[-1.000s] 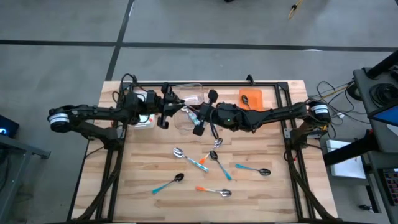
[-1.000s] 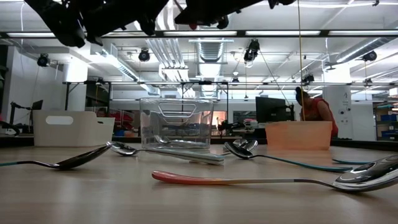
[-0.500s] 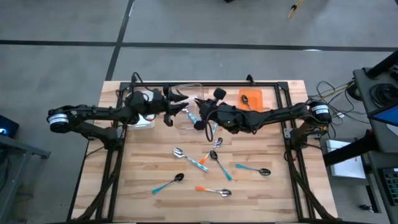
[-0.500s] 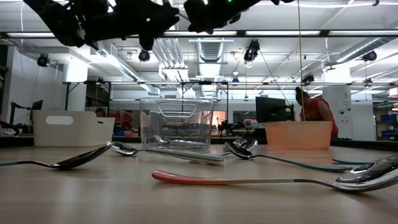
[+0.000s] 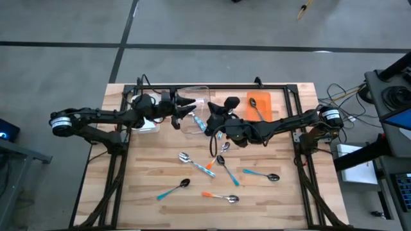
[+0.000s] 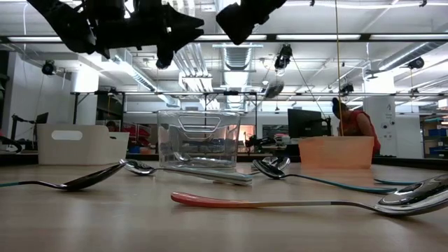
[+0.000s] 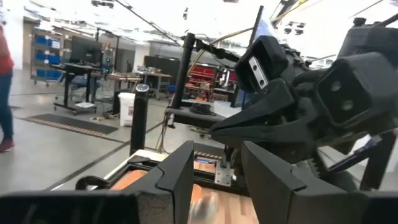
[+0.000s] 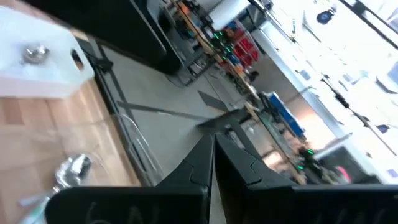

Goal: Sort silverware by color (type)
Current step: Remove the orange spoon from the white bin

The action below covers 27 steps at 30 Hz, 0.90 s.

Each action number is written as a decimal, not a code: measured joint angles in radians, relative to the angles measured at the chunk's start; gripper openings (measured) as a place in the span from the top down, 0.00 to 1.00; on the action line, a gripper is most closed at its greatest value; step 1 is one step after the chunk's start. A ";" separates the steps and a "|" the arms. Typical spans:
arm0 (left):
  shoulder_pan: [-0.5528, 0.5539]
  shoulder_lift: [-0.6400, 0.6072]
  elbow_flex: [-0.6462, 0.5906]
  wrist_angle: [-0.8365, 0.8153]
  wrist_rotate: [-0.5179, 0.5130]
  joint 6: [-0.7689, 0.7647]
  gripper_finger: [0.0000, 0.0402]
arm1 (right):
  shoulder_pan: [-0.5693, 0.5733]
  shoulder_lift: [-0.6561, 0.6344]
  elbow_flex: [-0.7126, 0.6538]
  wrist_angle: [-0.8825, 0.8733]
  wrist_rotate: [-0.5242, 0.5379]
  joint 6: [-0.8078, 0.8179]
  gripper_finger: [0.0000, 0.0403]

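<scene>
My right gripper [image 5: 215, 125] is shut above the table's middle, beside the clear bin [image 5: 196, 109]. A spoon [image 5: 214, 142] hangs under it, and its silver bowl [image 6: 274, 87] shows in mid-air in the low view. My left gripper [image 5: 186, 109] stands open over the clear bin with nothing between its fingers [image 7: 180, 174], facing the right gripper [image 7: 267, 118]. A light-blue-handled spoon [image 5: 199, 121] lies in the clear bin. Several spoons lie flat on the table, with teal [image 5: 260, 174], orange [image 5: 218, 196] or light blue [image 5: 196, 164] handles. My right gripper is shut on the spoon's thin handle, near its upper end. The gripper's own body hides the place of contact. The spoon hangs below the fingers, bowl end [image 6: 274, 87] down, lifted clear of the table.
A white bin [image 5: 149, 122] stands at the far left under my left arm, with a spoon [image 8: 34, 53] in it. The orange bin [image 5: 260, 102] at the far right holds a spoon. Loose spoons lie across the table's near half. A person [image 6: 353, 122] stands in the room behind.
My right gripper has rolled at the wrist and shifted slightly toward the table's right. Its spoon has swung, and the bowl has come into the low view. My left gripper has tipped toward level and moved a little right, over the clear bin.
</scene>
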 joint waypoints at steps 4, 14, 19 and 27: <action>-0.013 -0.006 0.000 -0.001 0.095 -0.001 0.71 | 0.021 -0.008 0.000 -0.097 0.082 0.016 0.98; -0.052 -0.012 0.000 -0.041 0.212 -0.022 0.71 | 0.003 -0.151 0.000 -0.779 -0.004 0.775 0.98; -0.064 -0.012 0.000 -0.054 0.212 -0.022 0.71 | -0.069 -0.213 -0.006 -0.945 -0.341 1.108 0.98; -0.095 -0.010 0.000 -0.057 0.211 -0.024 0.71 | -0.155 -0.163 -0.055 -0.951 -0.613 1.307 0.98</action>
